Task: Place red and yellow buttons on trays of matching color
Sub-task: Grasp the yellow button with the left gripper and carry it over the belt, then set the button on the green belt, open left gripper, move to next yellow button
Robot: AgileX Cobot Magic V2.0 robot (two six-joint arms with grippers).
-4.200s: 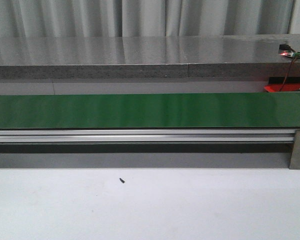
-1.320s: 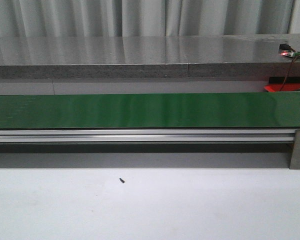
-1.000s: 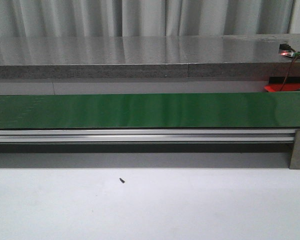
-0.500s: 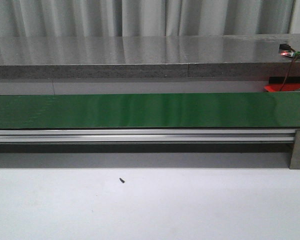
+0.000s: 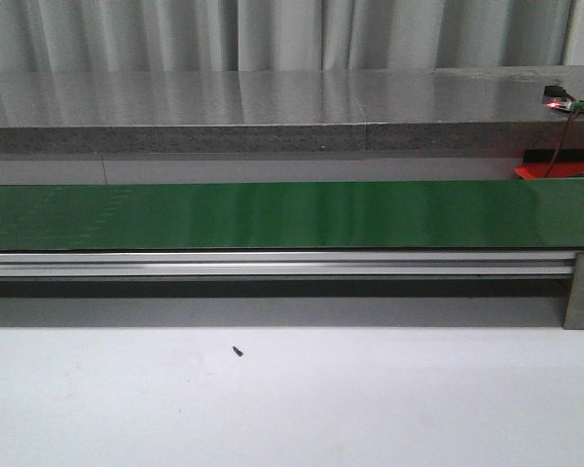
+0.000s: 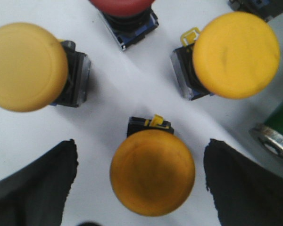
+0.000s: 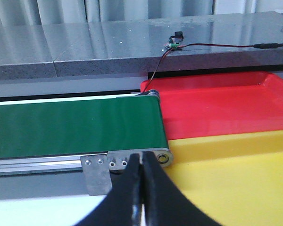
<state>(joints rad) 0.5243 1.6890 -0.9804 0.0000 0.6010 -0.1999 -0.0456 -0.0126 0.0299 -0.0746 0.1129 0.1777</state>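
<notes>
left claw (image 6: 151, 188) — spread wide, its two dark fingers (image 6: 33, 188) standing either side of a yellow button (image 6: 152, 172) on the white surface (image 6: 122, 89); neither finger touches it. the button shows its domed cap from above, with a dark base and a small yellow clip at the far edge.

second yellow button (image 6: 26, 66) — same surface, lying on a dark base, well clear of the claw.

third yellow button (image 6: 236, 54) — likewise on the surface, with a bluish base and yellow clip showing beside the cap.

red button (image 6: 125, 7) — only the cap's edge and a blue-trimmed base in view, at the frame's border.

green-sided part with a metal end (image 6: 276, 136) — at the edge of the left wrist view; what it is cannot be told.

right claw (image 7: 142, 188) — fingers pressed together, nothing between them, above the white surface near the conveyor's end bracket (image 7: 96, 172).

conveyor belt (image 5: 292, 214) — green, bare, running across the front view on an aluminium rail (image 5: 273, 265).

red tray (image 7: 221, 110) — just past the belt's end roller, bare.

yellow tray (image 7: 236, 179) — adjoining the red tray on the nearer side, bare.

small board with a red light and wires (image 5: 563, 100) — on the grey stone ledge (image 5: 273, 107) behind the belt.

dark speck (image 5: 237, 351) — on the white surface in the front view.

no readable writing or brand marks on any item.
</notes>
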